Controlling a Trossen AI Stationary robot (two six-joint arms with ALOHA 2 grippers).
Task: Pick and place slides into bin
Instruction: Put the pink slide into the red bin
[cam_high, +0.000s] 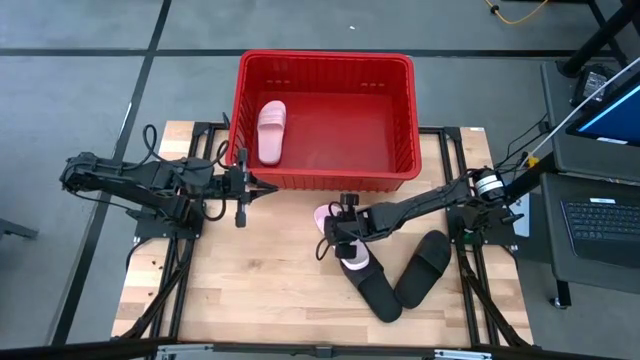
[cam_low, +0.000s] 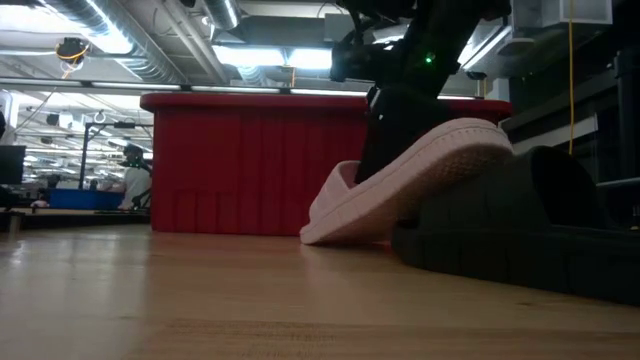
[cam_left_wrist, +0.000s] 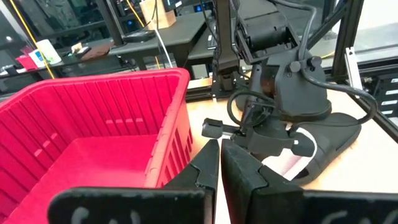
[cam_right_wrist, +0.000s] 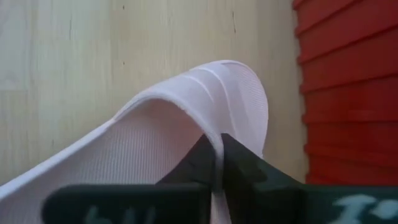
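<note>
The red bin (cam_high: 325, 62) stands at the table's far side with one pale pink slide (cam_high: 271, 131) lying sole-down inside it. A second pink slide (cam_low: 420, 175) is at the table's middle, under my right gripper (cam_high: 340, 235), which is shut on it. Two black slides (cam_high: 378, 295) (cam_high: 424, 267) lie just right of and nearer than it. My left gripper (cam_high: 272, 187) hovers shut and empty by the bin's near-left corner. My right gripper pinches the edge of the pink slide's broad strap (cam_right_wrist: 214, 134) between its two fingers, coming from above. The slide sits tilted: one end (cam_low: 312, 234) is down at the table. The other end (cam_low: 480, 135) is raised over a black slide (cam_low: 520, 230).
The bin's near wall (cam_right_wrist: 348, 93) stands close beside the held slide. Bare wood lies on the near left of the table (cam_high: 240, 290). Desks and a laptop (cam_high: 600, 220) stand beyond the right edge.
</note>
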